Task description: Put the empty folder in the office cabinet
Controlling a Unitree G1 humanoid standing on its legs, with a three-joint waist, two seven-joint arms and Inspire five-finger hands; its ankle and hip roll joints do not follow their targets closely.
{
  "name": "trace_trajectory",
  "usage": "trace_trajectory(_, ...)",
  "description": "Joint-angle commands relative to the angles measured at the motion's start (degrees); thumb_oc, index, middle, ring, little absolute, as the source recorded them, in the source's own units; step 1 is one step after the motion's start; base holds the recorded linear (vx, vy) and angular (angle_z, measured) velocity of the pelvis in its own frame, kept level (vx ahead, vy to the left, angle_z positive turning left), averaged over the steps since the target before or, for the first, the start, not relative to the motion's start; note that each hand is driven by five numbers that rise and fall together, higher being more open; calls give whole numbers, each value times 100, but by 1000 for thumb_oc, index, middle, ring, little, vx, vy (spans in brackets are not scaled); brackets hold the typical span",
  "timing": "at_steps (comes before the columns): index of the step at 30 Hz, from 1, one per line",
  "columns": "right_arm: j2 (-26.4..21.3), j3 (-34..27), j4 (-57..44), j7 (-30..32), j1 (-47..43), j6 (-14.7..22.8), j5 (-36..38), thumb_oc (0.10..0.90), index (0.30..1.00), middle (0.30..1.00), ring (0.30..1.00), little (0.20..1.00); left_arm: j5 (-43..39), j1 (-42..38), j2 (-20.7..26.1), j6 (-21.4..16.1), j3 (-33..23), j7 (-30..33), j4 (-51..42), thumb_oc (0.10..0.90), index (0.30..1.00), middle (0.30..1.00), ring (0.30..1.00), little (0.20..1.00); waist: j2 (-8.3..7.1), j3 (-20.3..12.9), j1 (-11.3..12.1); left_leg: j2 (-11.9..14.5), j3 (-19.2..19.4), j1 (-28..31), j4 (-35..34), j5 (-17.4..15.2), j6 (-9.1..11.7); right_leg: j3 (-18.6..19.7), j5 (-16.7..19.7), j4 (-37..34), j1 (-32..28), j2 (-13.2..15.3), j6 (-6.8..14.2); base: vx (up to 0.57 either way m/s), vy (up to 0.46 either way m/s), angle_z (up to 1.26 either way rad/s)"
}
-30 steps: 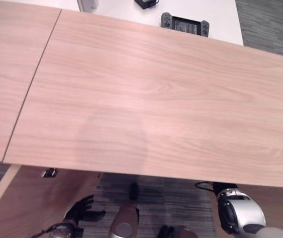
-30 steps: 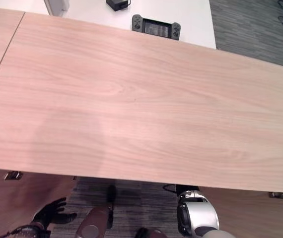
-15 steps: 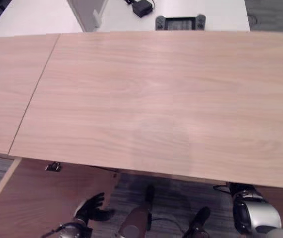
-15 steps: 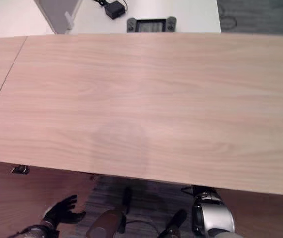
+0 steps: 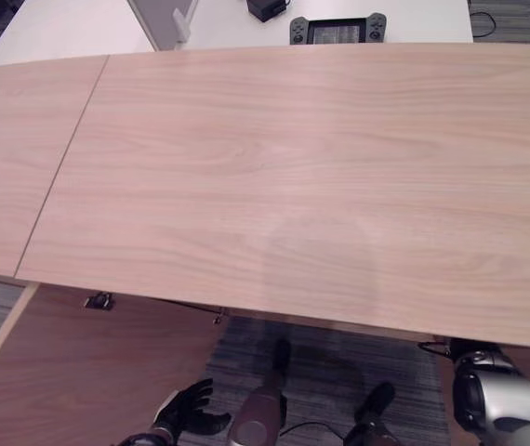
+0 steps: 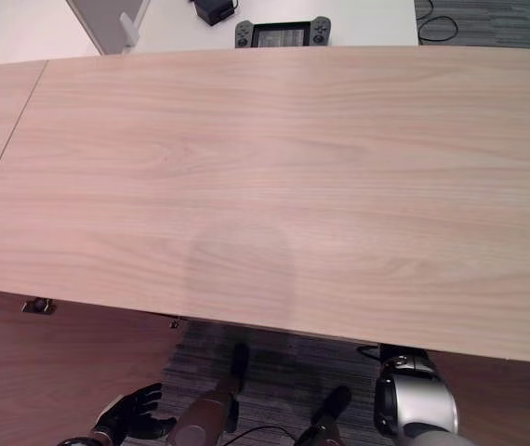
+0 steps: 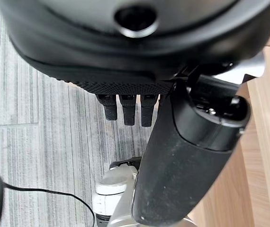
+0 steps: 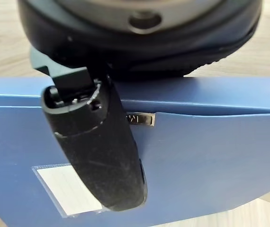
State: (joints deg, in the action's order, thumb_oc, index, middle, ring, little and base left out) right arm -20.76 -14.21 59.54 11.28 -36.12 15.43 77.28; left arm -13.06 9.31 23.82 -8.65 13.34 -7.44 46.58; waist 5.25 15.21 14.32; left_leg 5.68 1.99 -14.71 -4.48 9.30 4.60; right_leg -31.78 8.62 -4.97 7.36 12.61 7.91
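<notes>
1. Below the near edge of the big wooden surface, the left hand hangs low over the grey carpet floor.
2. Its fingers are straight and loose, and they hold nothing.
3. Seen from the right wrist, the right hand has its thumb pressed flat on a blue folder.
4. The thumb pinches the folder, so the right hand is holding it. The other fingers are hidden behind the folder.
5. The folder has a clear pocket with a white label on its side, next to the thumb.
6. A small metal clip sits near the folder's top edge, right beside the thumb.
7. Light wood shows past the folder in the right wrist view.
8. The wooden surface has a thin dark seam running across it near its left end.
9. Past the far edge of the wooden surface is a white surface.
10. On that white surface, close to the wood, lies a grey game console with a dark screen.
11. A small black box sits just to the left of the console, at the far edge.
12. Under the near left corner of the wooden surface is a wooden cabinet panel with a small metal part by its top edge.
</notes>
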Motion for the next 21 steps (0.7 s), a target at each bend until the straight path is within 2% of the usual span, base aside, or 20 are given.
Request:
trace_trajectory(1,-426,1,-47,-425,-1259,466,144,400,300,300,300,300,-47,-211,587,-61,292,-29,-28,800,900,900,900,900,42,79,280,404,-119,192,379,-707,401,262,-1384,974,-293,131,321,-41,-83,14)
trace_trajectory(2,-431,3,-33,-430,-1274,468,151,400,300,300,300,300,-53,-215,590,-61,290,-31,-31,800,900,900,900,900,62,122,301,403,-79,125,448,-630,380,177,-1295,1016,-234,154,278,-84,-124,14)
trace_trajectory(3,-473,6,18,-430,-1373,477,187,400,300,300,300,300,-94,-271,618,-58,320,-23,-34,800,900,900,900,900,86,224,304,428,-114,2,644,-661,388,199,-1356,1135,-142,152,248,-70,-80,7)
trace_trajectory(5,-655,-5,219,-336,-1663,517,283,400,300,300,300,300,-187,-359,685,-64,391,9,-71,800,900,900,900,900,143,406,264,487,-242,-256,1095,-896,444,372,-1689,1666,159,166,219,-24,-133,6)
trace_trajectory(9,-962,-131,636,-70,-2058,614,419,400,300,300,300,300,-207,-517,778,-81,511,89,-65,800,900,900,900,900,233,520,227,441,-311,-692,1614,-1088,463,403,-1961,2398,670,299,209,-46,-59,5)
trace_trajectory(14,-1185,-167,981,165,-2353,599,412,400,300,300,300,300,-201,-671,807,-117,666,184,-43,800,900,900,900,900,262,582,206,412,-342,-1115,2043,-1263,459,443,-2203,3037,1171,473,214,-24,-22,15)
trace_trajectory(21,-1437,-188,1357,694,-2814,753,423,400,300,300,300,300,-205,-864,978,-211,875,424,-141,800,900,900,900,900,360,649,231,404,-420,-1612,2188,-1309,481,399,-2404,3467,1708,603,214,-17,-53,20)
